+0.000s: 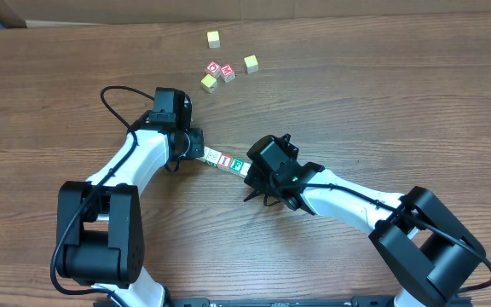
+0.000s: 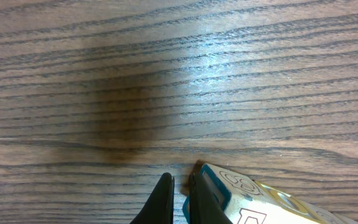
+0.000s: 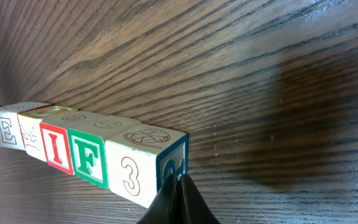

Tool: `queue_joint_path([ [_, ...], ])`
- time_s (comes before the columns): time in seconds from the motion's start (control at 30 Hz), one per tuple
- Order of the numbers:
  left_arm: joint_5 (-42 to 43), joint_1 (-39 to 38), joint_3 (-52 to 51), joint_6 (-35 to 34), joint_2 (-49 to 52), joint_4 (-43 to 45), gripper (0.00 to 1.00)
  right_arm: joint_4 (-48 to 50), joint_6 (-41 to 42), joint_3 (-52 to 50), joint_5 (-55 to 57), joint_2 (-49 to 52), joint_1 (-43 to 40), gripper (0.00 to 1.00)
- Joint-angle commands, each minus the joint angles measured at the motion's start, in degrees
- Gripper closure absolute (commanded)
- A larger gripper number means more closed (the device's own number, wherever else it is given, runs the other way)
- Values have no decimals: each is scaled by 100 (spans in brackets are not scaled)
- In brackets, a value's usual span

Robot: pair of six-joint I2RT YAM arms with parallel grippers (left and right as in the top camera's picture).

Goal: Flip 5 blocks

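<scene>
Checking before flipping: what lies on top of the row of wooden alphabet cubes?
Nothing rests on the pale wooden alphabet cubes; their tops show faint drawings. The right fingers hide part of the blue end face.

Overhead, both ends of the row of blocks (image 1: 227,160) lie hidden; the left wrist view crops it.

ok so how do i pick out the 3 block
On the wooden table, five alphabet blocks lie in a row near the middle. The 3 block is the end one at the right claw; its neighbours show letters, it alone a numeral.
</scene>
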Motion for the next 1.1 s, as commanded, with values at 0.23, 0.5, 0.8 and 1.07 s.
queue_joint_path([
  [0.23,114,-57,-63,105,26,-66,86,122,96,107,-203,46,129,96],
  [0.5,44,-57,-63,105,26,87,81,120,96,107,-203,46,129,96],
  [0.8,-212,-57,-61,105,26,94,96,101,96,107,-203,46,129,96],
  [1.07,-205,-57,-61,105,26,240,96,59,96,107,-203,46,129,96],
])
